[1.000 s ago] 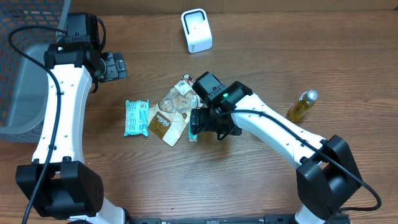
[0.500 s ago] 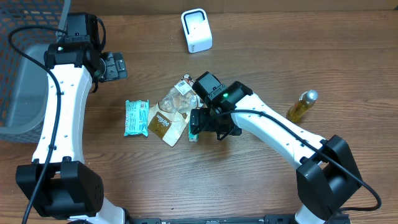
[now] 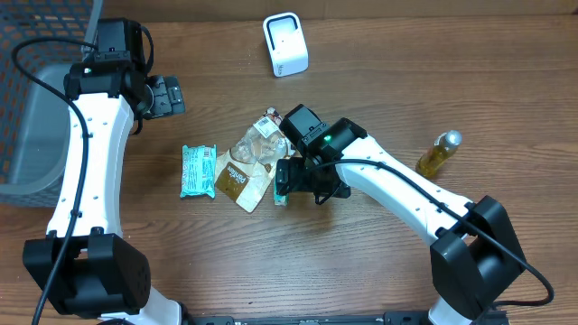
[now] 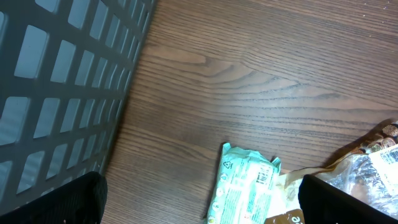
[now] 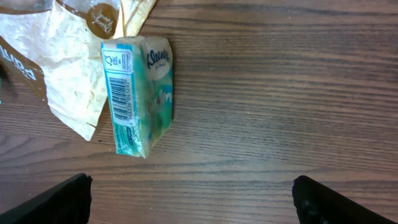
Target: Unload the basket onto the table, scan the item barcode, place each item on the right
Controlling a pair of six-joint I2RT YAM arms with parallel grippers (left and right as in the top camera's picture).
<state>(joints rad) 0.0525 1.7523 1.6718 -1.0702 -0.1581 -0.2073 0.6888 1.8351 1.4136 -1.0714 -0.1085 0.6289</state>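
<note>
Only brand we can actually read is "Kleenex", on the little teal tissue pack in the right wrist view. Its barcode runs along the long side and faces up at the camera, with a small recycling triangle above it. The pack lies on the tabletop, touching the edge of a crinkly brown-and-clear snack bag whose script logo is too small for us to read.

Left of the bag there's a second teal packet with its own triangle mark, but the rest of the print is blurry. The white scanner stands at the far edge, well apart from the pile.

The right fingers are spread wide just beside the Kleenex pack, gripping nothing. The left fingers are also wide and empty, up near the grey basket.

Compared with a second ago we see no change: arms and items all sit in the same spots.
</note>
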